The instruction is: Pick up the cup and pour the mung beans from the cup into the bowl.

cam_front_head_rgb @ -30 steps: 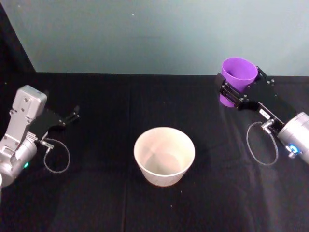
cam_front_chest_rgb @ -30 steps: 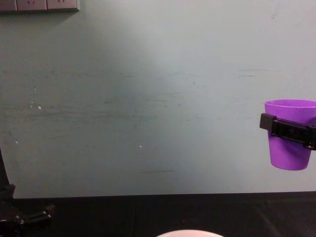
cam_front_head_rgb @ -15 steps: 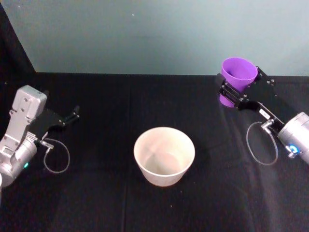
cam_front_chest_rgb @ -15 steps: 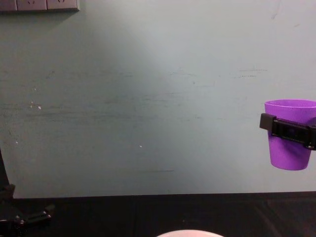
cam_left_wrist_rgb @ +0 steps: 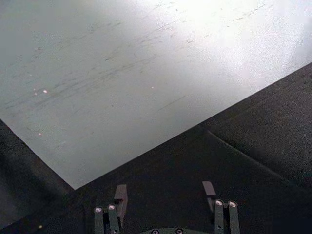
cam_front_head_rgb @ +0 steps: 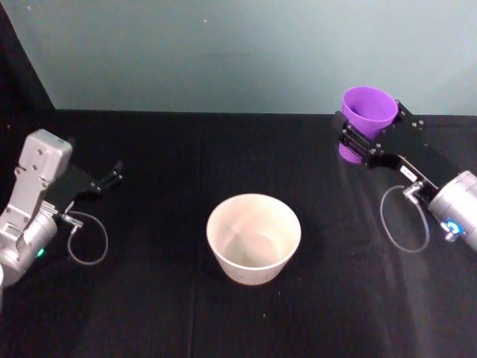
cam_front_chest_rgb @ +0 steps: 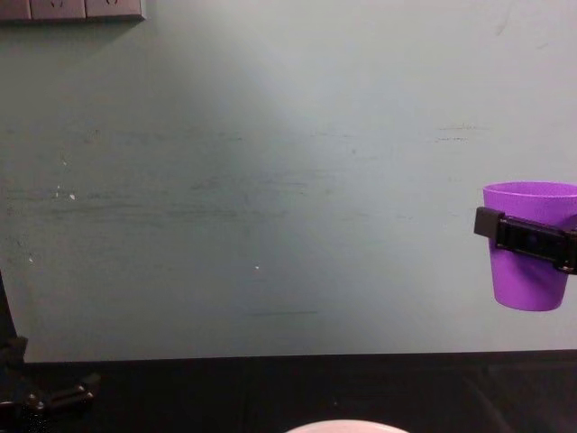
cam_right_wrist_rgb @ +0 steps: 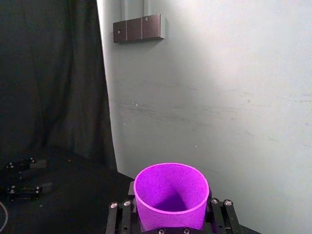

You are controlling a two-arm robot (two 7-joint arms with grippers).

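The cup is held upright, its long axis close to vertical, wide mouth up and narrow base down. In the chest view its rim sits level and its base shows against the pale wall, above the far edge of the table. From the bowl it lies at about 2 o'clock, well apart, toward the back right of the black table.

The right gripper reaches in from 4 o'clock and has the cup between its jaws. They are pinched onto the cup's sides a little below the rim (in the chest view one black finger crosses the purple wall in its upper part). In the right wrist view the cup's mouth faces the camera, and the part of its inside that shows is purple.

The bowl stands mouth up on the table near the middle, touched by neither arm.

The left gripper sits low at the bowl's 9 o'clock, well apart from it. Its jaws are spread wide over the black table and point toward 2 o'clock.
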